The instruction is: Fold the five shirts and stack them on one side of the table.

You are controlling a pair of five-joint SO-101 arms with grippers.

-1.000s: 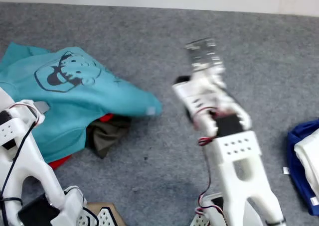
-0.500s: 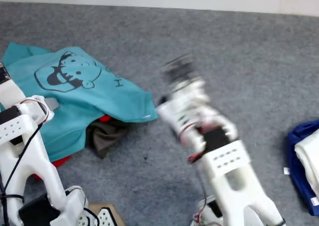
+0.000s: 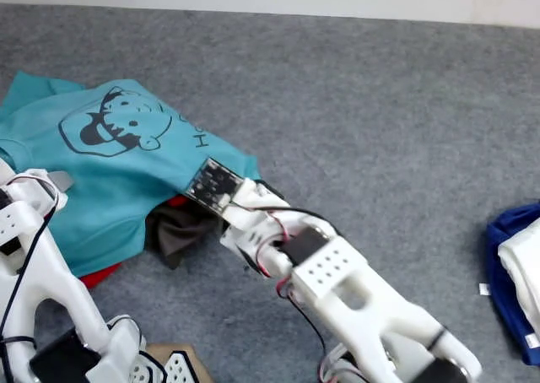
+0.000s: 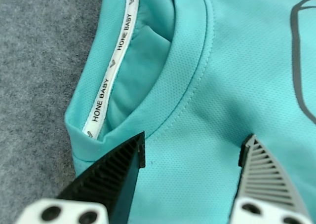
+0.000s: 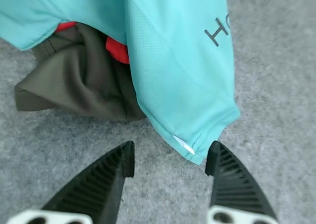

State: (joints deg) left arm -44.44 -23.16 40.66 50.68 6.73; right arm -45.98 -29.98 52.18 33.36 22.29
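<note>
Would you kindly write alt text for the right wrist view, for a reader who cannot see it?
The right claw hangs open at a corner of a teal shirt. The teal shirt lies over a dark olive garment and a red garment, all on a grey table.

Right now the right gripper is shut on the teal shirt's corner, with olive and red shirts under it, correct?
No: the right gripper is open, poised at a corner of the teal shirt, as the right wrist view shows. The olive shirt and red shirt do lie under it.
</note>
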